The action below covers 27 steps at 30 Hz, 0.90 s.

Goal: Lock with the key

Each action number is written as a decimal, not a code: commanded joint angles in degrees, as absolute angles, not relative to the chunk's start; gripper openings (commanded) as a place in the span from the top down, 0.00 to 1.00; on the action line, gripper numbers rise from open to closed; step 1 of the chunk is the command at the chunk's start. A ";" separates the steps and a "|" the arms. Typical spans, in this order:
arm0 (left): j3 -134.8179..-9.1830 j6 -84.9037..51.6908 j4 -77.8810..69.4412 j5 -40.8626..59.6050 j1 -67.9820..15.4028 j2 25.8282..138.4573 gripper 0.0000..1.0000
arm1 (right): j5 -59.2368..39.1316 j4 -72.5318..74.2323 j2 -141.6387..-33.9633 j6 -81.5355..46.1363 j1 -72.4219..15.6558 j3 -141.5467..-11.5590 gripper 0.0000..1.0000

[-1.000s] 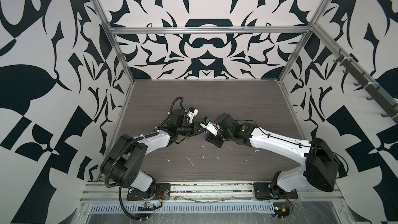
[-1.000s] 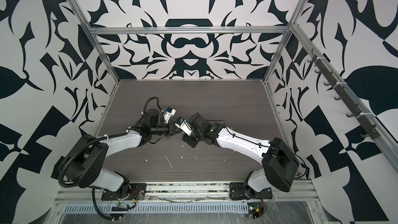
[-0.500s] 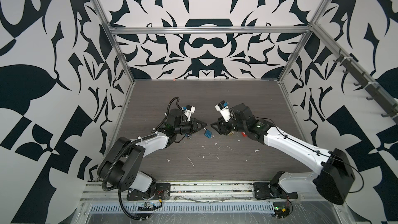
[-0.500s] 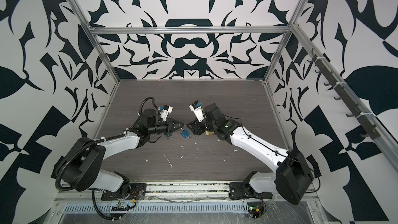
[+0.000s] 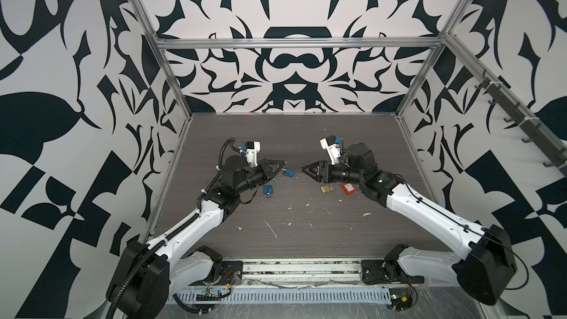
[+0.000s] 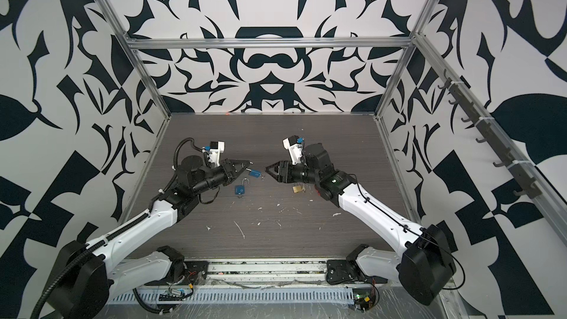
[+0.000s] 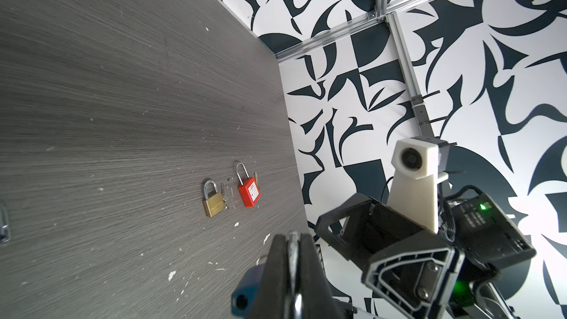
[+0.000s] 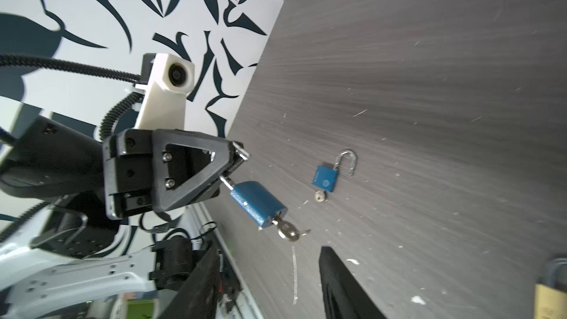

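Note:
My left gripper point(image 5: 283, 165) is shut on the shackle of a blue padlock point(image 5: 289, 174), which hangs from it above the table. A silver key point(image 8: 288, 231) sticks out of that padlock's point(image 8: 257, 204) bottom. In the left wrist view the shut fingertips point(image 7: 283, 250) pinch the metal shackle, and the blue body point(image 7: 248, 283) shows beside them. My right gripper point(image 5: 303, 168) faces the padlock from the right, a short gap away. It is open, with nothing between its fingers point(image 8: 340, 286).
A second blue padlock point(image 5: 267, 190) lies on the table point(image 5: 291, 136) under the left gripper, shackle open and key in it. A brass padlock point(image 5: 325, 189) and a red one point(image 5: 349, 188) lie under the right arm. White scuffs mark the tabletop.
A second ago both grippers met at the held padlock. The right gripper has let go, opened and moved up. The left gripper still holds the padlock.

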<state>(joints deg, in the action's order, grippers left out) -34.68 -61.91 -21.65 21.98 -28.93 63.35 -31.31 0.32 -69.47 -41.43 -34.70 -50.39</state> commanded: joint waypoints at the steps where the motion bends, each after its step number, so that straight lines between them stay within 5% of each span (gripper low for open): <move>1: -37.16 -62.74 -18.36 21.04 -28.22 63.78 1.00 | -34.71 4.27 -67.72 -44.68 -35.16 -50.66 0.47; 10: -35.17 -73.19 -27.80 28.03 -27.33 67.23 1.00 | -29.55 15.48 -61.14 -19.38 -35.60 -39.65 0.52; 19: -32.01 -79.55 -34.01 29.73 -27.33 66.36 1.00 | -31.07 35.31 -66.29 -14.18 -37.13 -35.25 0.54; 27: -30.84 -84.13 -41.30 31.19 -27.33 68.75 1.00 | -34.56 34.55 -71.11 -11.54 -38.23 -37.97 0.59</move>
<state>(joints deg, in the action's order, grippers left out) -31.44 -80.84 -33.80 29.61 -27.59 68.10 -32.82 30.76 -70.32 -13.93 -37.52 -35.53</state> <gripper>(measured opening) 0.078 0.411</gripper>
